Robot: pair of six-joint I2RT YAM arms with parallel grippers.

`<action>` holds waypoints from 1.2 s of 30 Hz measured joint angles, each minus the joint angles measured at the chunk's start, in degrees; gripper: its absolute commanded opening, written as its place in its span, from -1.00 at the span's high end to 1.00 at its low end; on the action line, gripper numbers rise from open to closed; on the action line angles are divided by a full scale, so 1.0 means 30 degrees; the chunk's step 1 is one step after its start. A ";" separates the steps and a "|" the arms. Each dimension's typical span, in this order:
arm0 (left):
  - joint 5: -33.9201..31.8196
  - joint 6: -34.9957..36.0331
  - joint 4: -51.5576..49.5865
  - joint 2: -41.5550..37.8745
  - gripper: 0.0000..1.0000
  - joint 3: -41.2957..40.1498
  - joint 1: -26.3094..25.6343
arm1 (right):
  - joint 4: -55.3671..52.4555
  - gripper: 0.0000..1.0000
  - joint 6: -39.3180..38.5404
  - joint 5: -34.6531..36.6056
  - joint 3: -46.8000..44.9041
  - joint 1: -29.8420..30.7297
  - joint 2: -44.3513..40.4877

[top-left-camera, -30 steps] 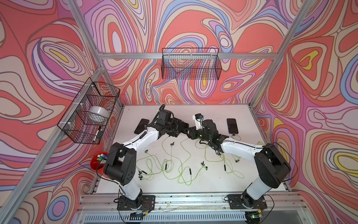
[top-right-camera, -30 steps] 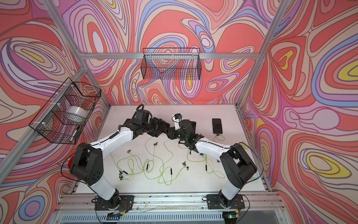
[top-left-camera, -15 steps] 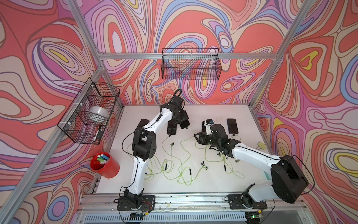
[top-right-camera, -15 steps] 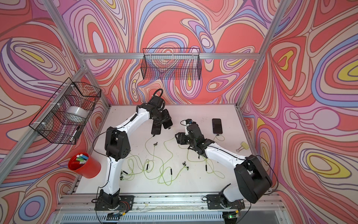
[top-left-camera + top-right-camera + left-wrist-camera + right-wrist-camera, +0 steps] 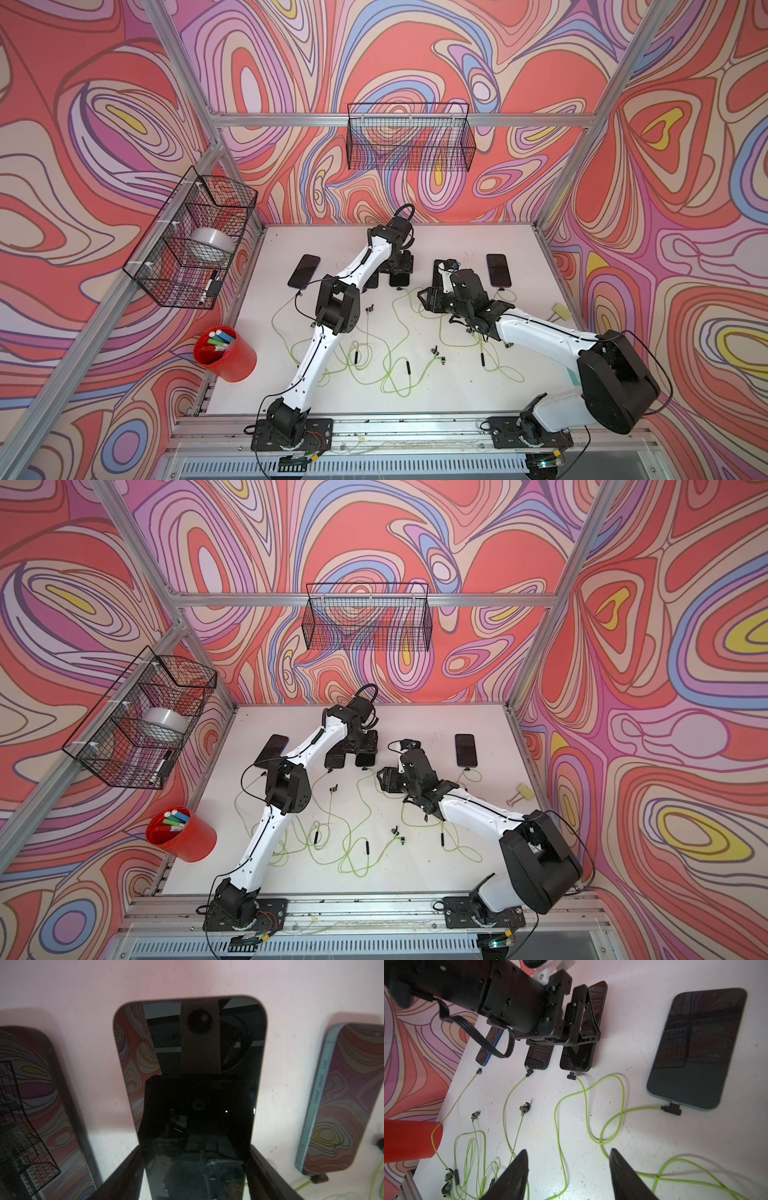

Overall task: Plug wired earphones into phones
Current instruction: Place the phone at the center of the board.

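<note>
Phones, five of them, lie screen-up in a row across the back half of the white table [image 5: 457, 399]: the leftmost phone [image 5: 304, 271], a second phone [image 5: 538, 1057] half under the left arm, the middle phone [image 5: 191, 1105], a blue-edged fourth phone [image 5: 695, 1047] and the rightmost phone [image 5: 498, 270]. Left gripper [image 5: 401, 272] is down on the middle phone with its jaws spread wide. One finger [image 5: 120, 1174] runs along each long edge and appears to touch it, so the phone is gripped flat against the table. Right gripper [image 5: 568, 1150] hovers low near the fourth phone, jaws parted and empty, with only tabletop and cable beneath them. Wired earphones [image 5: 408, 368] sprawl in yellow-green loops over the front middle of the table, earbuds and black remotes scattered among them. One right-angled plug [image 5: 671, 1108] sits against the fourth phone's end. Another plug [image 5: 571, 1076] lies right at the middle phone's end; whether it is seated I cannot tell. A red cup [image 5: 226, 357] of markers stands by the table's left edge.
</note>
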 measured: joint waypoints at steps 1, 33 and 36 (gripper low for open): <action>-0.0058 0.0386 0.0051 0.0066 -0.01 0.0000 0.0000 | 0.0000 -0.25 0.0022 0.0000 0.0000 0.0000 0.0000; 0.2266 0.2834 0.8204 -1.7719 -0.23 -2.2673 0.5967 | -0.4226 -0.82 -0.0117 0.0940 0.2929 0.0066 0.0386; 0.2798 0.2484 0.8182 -1.6495 -0.24 -2.3911 0.5872 | -0.4656 -0.73 -0.0219 0.0947 0.3577 0.0080 0.0816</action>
